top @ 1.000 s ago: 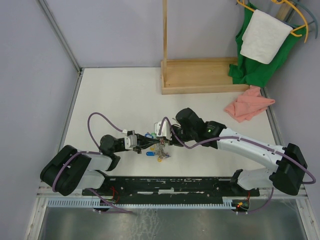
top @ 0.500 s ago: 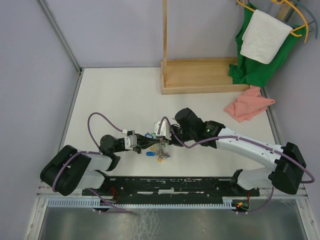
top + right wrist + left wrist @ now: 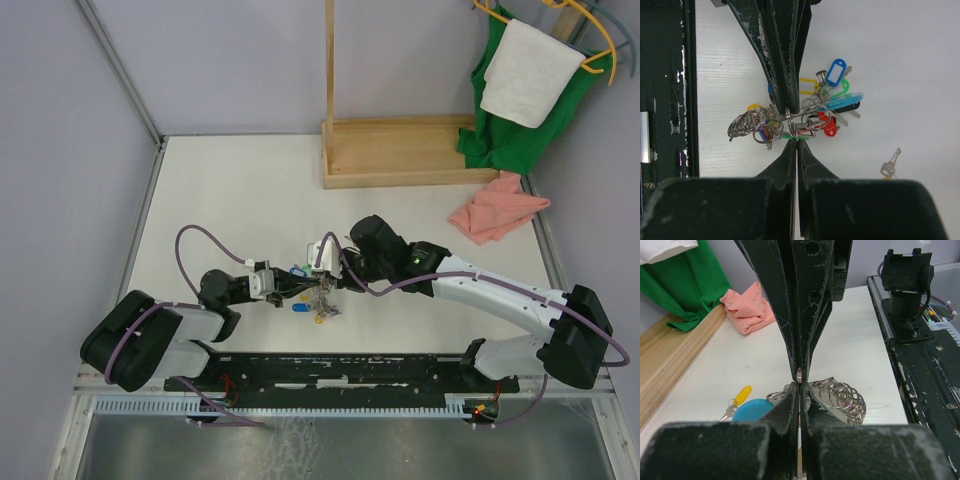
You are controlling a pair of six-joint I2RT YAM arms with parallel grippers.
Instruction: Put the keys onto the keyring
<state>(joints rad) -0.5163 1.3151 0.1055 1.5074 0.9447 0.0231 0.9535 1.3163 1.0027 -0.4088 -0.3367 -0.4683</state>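
My two grippers meet tip to tip at the near middle of the table. The left gripper (image 3: 303, 286) (image 3: 799, 385) is shut on a thin split ring (image 3: 799, 375), seen edge-on. From the other side the right gripper (image 3: 325, 277) (image 3: 796, 141) is shut on the same split ring (image 3: 790, 120). Below hangs the keyring (image 3: 845, 99) with its light-blue band, several steel rings (image 3: 747, 125) and blue (image 3: 836, 72), green and red (image 3: 829, 127) tags. A key with a yellow tag (image 3: 741, 395) lies on the table beside a blue tag (image 3: 752, 410). One loose key (image 3: 890, 164) lies apart from the bunch.
A wooden stand (image 3: 400, 150) sits at the back of the table, with a pink cloth (image 3: 495, 210) to its right. Green and white cloths (image 3: 525, 80) hang at the far right. The black base rail (image 3: 340, 370) runs along the near edge.
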